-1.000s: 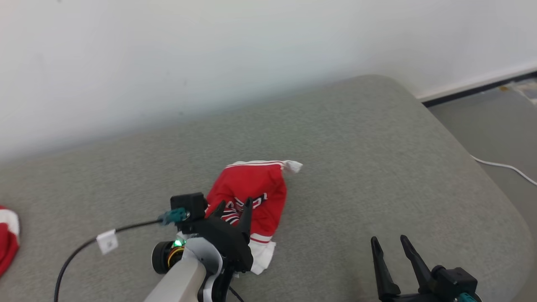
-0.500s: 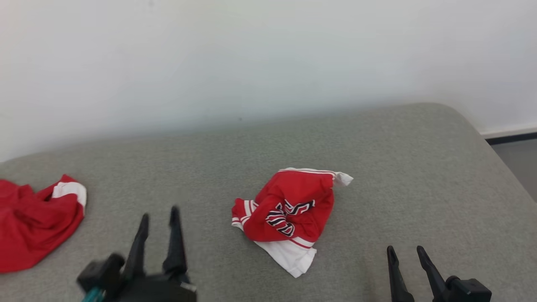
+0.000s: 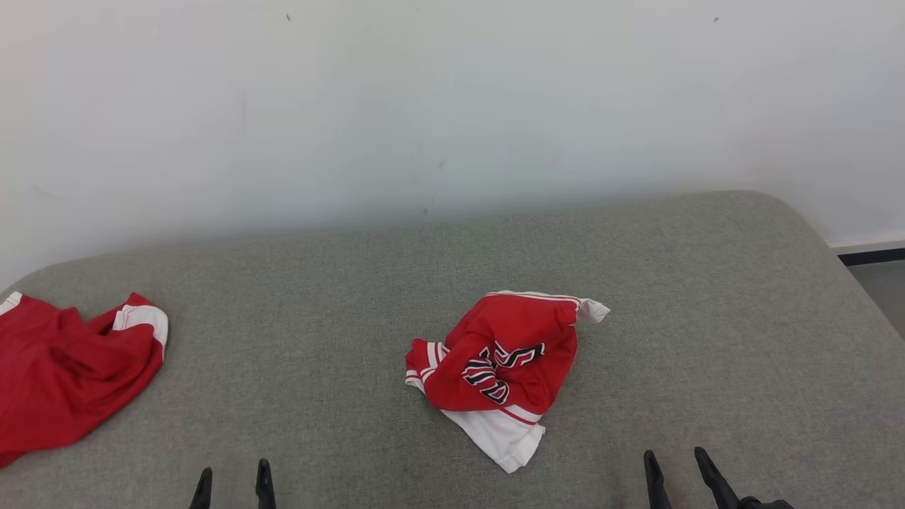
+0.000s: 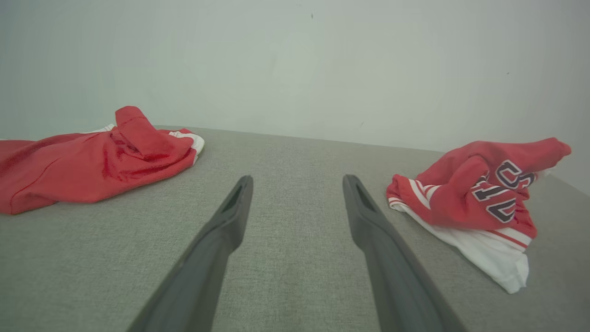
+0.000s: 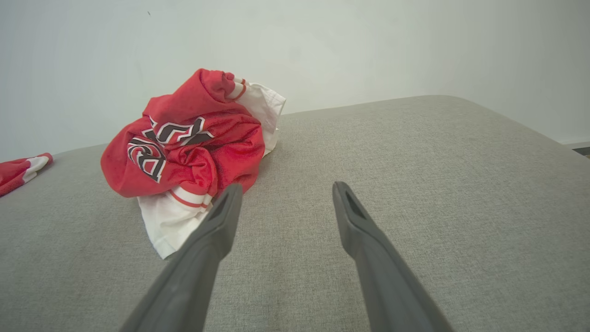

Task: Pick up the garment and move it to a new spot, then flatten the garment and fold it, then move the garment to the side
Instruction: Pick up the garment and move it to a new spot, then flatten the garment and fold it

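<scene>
The garment (image 3: 505, 367) is a crumpled red and white jersey with black lettering, lying in a heap in the middle of the grey cushion (image 3: 707, 318). My left gripper (image 3: 234, 488) is open at the bottom edge, well to the garment's left and apart from it. In the left wrist view the left gripper (image 4: 297, 182) holds nothing and the garment (image 4: 474, 193) lies to the right. My right gripper (image 3: 675, 470) is open at the lower right. In the right wrist view the right gripper (image 5: 286, 188) is empty, with the garment (image 5: 184, 147) just beyond its left finger.
A second red and white cloth (image 3: 63, 367) lies at the cushion's far left edge, also seen as the red cloth (image 4: 87, 161) in the left wrist view. A pale wall (image 3: 452, 106) rises right behind the cushion. The cushion's rounded right edge drops to the floor (image 3: 880, 283).
The left arm has drawn back from over the garment to the bottom left edge. The head camera has turned, bringing the second red cloth into view. The right gripper has sunk lower in the picture.
</scene>
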Tool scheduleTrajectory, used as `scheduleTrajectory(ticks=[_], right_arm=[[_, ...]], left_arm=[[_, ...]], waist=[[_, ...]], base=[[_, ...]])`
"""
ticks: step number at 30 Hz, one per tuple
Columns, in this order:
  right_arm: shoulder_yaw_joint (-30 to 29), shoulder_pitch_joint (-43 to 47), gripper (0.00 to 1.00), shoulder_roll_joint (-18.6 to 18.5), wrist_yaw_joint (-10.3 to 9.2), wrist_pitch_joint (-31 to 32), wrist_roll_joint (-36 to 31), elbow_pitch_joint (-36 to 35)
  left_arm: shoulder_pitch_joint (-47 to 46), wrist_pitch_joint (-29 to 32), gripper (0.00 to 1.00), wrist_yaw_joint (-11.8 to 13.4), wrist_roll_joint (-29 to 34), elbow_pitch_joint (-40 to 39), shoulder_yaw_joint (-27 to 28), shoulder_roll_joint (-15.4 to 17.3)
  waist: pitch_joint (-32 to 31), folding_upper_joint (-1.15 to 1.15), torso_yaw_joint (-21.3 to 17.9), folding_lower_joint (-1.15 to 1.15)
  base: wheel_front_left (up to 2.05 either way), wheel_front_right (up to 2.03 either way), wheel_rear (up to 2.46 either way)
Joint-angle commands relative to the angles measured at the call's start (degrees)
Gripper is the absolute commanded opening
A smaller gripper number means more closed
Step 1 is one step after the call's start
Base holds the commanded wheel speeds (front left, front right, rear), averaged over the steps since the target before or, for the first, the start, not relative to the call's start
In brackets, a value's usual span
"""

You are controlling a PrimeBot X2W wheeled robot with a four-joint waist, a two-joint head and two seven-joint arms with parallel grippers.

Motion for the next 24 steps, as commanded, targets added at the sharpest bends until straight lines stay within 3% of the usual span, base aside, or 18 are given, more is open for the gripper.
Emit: scheduleTrajectory(ticks=[1,24], right_arm=[[-0.1,0.5,1.0,-0.2,-0.12,-0.4,-0.2,0.0],[-0.3,1.5,1.0,-0.5,-0.12,-0.4,-1.0,-0.9]], left_arm=[[0.6,-0.2,1.0,0.2,0.5,0.2,0.4,0.1],[3.3,-0.2,1.0,-1.4,1.6,2.1,3.1,0.0]], waist=[[0.0,0.0,0.0,0.01],[0.1,0.0,-0.3,0.01]], base=[[0.0,0.0,0.0],[0.0,0.0,0.0]])
